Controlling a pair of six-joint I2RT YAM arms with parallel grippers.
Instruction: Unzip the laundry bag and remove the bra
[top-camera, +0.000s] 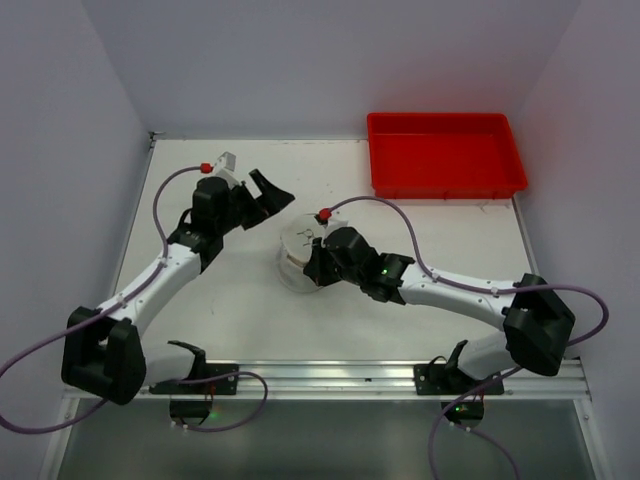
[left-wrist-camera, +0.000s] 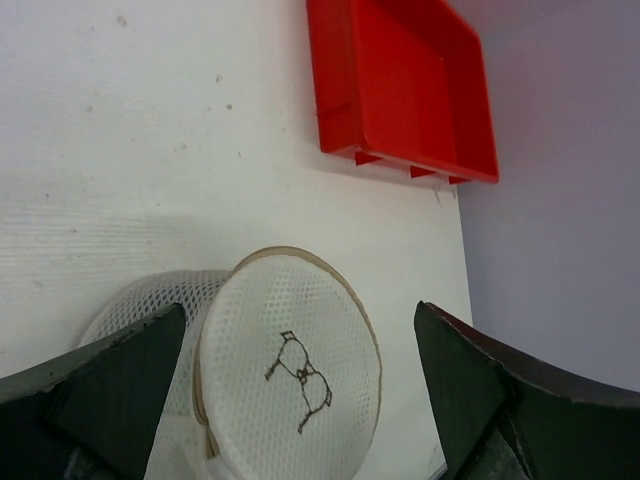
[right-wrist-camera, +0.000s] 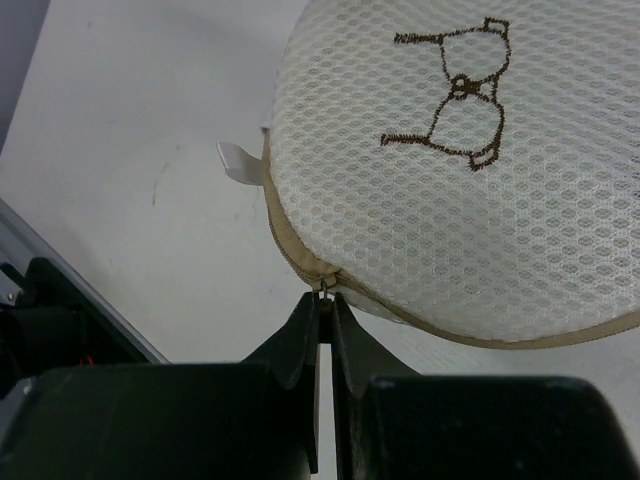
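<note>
**Right gripper pinched on the zip, left gripper wide above the bag**

Top view – The left arm (top-camera: 150, 285) reaches from its base at the near left corner diagonally towards the middle of the table (top-camera: 230, 330). The left gripper (top-camera: 268, 192) has its jaws spread wide, is just off the far-left side of the laundry bag (top-camera: 297, 250), and holds nothing. The right arm (top-camera: 460, 290) stretches low from the near right, leftwards across the table. The right gripper (top-camera: 313, 265) is at the bag's near-right edge. The bag sits mid-table, well apart from the red tray (top-camera: 440, 150) in the far right corner. Its drawn round face is uppermost, so the drum's short axis stands roughly upright.

Left wrist view – Both fingers (left-wrist-camera: 110, 390) frame the picture far apart, and the bag (left-wrist-camera: 290, 400) lies between and beyond them, untouched. The drawn face looks tipped up along one rim, with the mesh wall showing to its left. The tray (left-wrist-camera: 410, 80) lies beyond.

Right wrist view – The fingertips (right-wrist-camera: 300, 335) are pressed together with the small metal zipper pull (right-wrist-camera: 324, 288) nipped between them at the tan zip band. The drawn face (right-wrist-camera: 450, 200) fills the frame above – the drawing's long line runs up and down the picture. A white tab (right-wrist-camera: 240, 163) sticks out of the rim to the left.
</note>
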